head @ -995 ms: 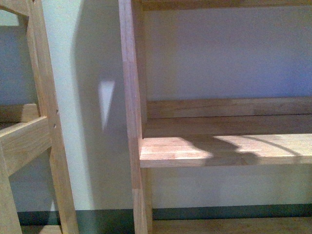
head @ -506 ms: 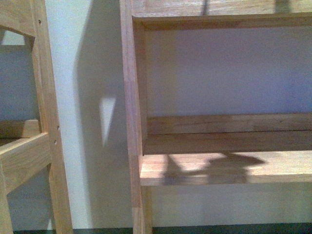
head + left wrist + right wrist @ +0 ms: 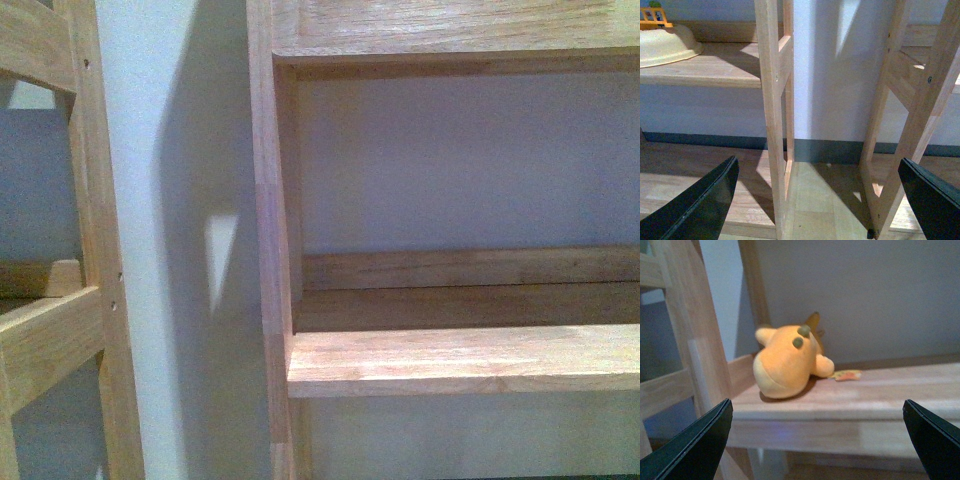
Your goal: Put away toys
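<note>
An orange-yellow plush toy (image 3: 787, 360) lies on a wooden shelf board (image 3: 875, 395), near the shelf's upright post, in the right wrist view. A small yellow tag (image 3: 846, 375) lies beside it. My right gripper (image 3: 817, 440) is open and empty, some way in front of the shelf edge, and does not touch the toy. My left gripper (image 3: 820, 200) is open and empty, facing the gap between two wooden shelf frames near the floor. The front view shows no toy and no gripper.
The front view shows a wooden shelf unit (image 3: 460, 360) with an upright (image 3: 268, 250) and a second frame (image 3: 85, 300) to the left. In the left wrist view a cream hat (image 3: 662, 45) sits on a shelf, and wooden uprights (image 3: 772, 115) stand close ahead.
The front view has shifted upward: the shelf board sits lower in the picture, an upper shelf has come into view, and the shadows on the board are gone.
</note>
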Controlling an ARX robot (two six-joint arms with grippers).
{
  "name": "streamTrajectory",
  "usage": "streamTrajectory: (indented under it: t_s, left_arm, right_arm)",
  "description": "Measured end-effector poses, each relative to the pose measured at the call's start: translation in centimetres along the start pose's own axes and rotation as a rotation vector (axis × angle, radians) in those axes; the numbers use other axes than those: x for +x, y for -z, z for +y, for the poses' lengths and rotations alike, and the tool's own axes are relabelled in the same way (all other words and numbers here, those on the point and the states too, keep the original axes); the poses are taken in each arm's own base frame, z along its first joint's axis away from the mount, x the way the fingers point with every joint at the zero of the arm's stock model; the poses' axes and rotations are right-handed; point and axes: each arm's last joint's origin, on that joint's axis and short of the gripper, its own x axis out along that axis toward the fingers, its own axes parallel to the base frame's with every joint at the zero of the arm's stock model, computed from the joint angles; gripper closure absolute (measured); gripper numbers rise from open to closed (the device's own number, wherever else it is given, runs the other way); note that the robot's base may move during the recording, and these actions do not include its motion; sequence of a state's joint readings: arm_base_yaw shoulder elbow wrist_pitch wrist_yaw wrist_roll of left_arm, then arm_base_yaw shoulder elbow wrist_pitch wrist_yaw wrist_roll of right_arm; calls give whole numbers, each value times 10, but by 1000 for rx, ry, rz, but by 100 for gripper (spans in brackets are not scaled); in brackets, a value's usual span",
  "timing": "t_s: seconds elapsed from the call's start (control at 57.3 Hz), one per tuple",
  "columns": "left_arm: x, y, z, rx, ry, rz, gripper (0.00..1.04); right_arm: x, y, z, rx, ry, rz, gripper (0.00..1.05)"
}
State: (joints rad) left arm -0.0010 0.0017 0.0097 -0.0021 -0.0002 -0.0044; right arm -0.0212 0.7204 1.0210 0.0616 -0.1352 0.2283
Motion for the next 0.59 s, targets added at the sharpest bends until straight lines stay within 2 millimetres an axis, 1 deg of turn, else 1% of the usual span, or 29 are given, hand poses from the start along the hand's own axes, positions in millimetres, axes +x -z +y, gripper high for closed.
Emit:
streamTrajectory:
  t_s: [0.052, 0.105, 0.14, 0.157, 0.209, 0.244, 0.262, 0.279, 0.332, 0.349, 0.367, 0.454, 0.506, 0.524, 0.593]
  left_arm:
    - [0, 0, 0, 0, 0, 0, 6]
    - [0, 0, 0, 0, 0, 0, 6]
    - [0, 0, 0, 0, 0, 0, 6]
    - [0, 0, 0, 0, 0, 0, 6]
    - [0, 0, 0, 0, 0, 0, 6]
    - [0, 0, 0, 0, 0, 0, 6]
    - [0, 0, 0, 0, 0, 0, 6]
    - [0, 0, 0, 0, 0, 0, 6]
    - [0, 0, 0, 0, 0, 0, 6]
    - [0, 0, 0, 0, 0, 0, 6]
    - [0, 0, 0, 0, 0, 0, 6]
    - [0, 0, 0, 0, 0, 0, 6]
    - [0, 0, 0, 0, 0, 0, 6]
    - [0, 0, 0, 0, 0, 0, 6]
    - [0, 0, 0, 0, 0, 0, 6]
  right_arm:
    - [-11, 11, -2, -4, 12, 2, 0]
    - [-26, 27, -5, -6, 19, 17, 0]
    - [-37, 41, -7, -14, 34, 30, 0]
    - [-45, 52, -8, -23, 48, 37, 0]
    - [-55, 66, -10, -45, 65, 45, 0]
    - [-64, 81, -12, -67, 84, 47, 0]
    - [-66, 85, -12, -72, 89, 47, 0]
    - [-71, 96, -14, -97, 113, 87, 3]
    - [-79, 118, -19, -133, 152, 237, 13]
    - [-82, 130, -21, -146, 159, 298, 19]
    - [-84, 138, -23, -151, 161, 324, 22]
    - [-89, 156, -26, -166, 161, 363, 34]
    - [-93, 165, -28, -173, 160, 364, 44]
    - [-95, 169, -28, -176, 158, 358, 50]
    - [-100, 178, -30, -185, 156, 347, 65]
